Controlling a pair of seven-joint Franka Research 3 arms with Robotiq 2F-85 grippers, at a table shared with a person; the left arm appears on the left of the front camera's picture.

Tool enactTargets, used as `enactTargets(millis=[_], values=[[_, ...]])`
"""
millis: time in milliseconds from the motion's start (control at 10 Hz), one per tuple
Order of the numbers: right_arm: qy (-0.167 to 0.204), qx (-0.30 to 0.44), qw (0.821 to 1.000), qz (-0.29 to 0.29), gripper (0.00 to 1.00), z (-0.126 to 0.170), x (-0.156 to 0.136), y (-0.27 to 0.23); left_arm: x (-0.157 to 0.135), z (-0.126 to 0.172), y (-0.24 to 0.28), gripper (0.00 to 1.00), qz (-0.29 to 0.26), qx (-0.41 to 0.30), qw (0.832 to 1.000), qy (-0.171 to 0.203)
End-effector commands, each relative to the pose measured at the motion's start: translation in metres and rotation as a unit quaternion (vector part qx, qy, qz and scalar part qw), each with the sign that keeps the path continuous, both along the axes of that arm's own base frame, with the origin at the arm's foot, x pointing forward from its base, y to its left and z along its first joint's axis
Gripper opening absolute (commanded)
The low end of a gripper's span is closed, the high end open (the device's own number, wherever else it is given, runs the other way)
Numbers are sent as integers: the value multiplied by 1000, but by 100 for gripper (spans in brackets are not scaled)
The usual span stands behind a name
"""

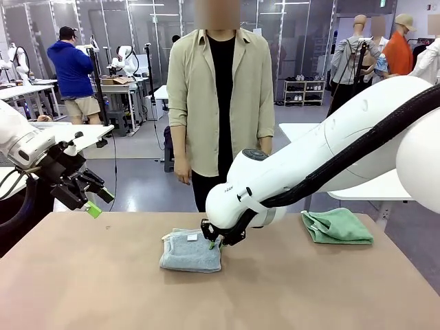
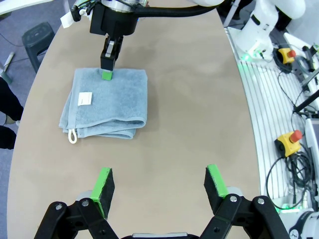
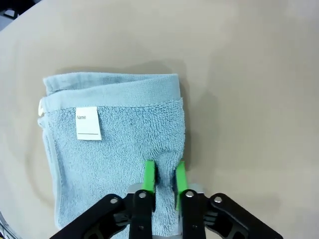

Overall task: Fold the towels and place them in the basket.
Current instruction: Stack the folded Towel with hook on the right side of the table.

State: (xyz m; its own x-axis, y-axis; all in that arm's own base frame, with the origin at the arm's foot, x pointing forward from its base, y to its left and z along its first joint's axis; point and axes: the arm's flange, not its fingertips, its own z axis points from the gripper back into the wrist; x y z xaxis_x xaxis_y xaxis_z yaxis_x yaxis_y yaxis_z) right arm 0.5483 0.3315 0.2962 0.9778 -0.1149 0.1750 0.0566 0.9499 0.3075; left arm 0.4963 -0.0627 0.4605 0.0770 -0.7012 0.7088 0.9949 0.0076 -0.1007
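Observation:
A pale blue-grey towel (image 1: 191, 251) (image 2: 107, 102) (image 3: 114, 144) lies folded at the table's middle, its white label up and its corner loop at one edge. My right gripper (image 1: 214, 242) (image 2: 106, 74) (image 3: 164, 179) is down on the towel's right edge, its green pads pinched together on the cloth. A mint green towel (image 1: 337, 225) lies folded at the far right of the table. Off the table's left side, my left gripper (image 1: 93, 206) (image 2: 159, 186) hangs in the air, open and holding nothing. The basket is out of view.
A person (image 1: 220, 103) stands at the far edge of the brown table (image 1: 103, 289), arms down at the sides. The right arm's white forearm stretches across the right half of the table above the green towel.

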Motion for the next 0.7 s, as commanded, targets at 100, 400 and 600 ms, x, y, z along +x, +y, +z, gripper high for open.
enactTargets(millis=[100,400,600], values=[[10,4,1000,-10,0,1,4,6,-1,1,1,92,-3,4,1000,-3],[2,6,1000,17,0,16,7,-10,-1,1,1,92,-3,4,1000,-3],[-24,-20,999,19,0,54,11,-44,-1,1,1,92,-3,4,1000,-3]])
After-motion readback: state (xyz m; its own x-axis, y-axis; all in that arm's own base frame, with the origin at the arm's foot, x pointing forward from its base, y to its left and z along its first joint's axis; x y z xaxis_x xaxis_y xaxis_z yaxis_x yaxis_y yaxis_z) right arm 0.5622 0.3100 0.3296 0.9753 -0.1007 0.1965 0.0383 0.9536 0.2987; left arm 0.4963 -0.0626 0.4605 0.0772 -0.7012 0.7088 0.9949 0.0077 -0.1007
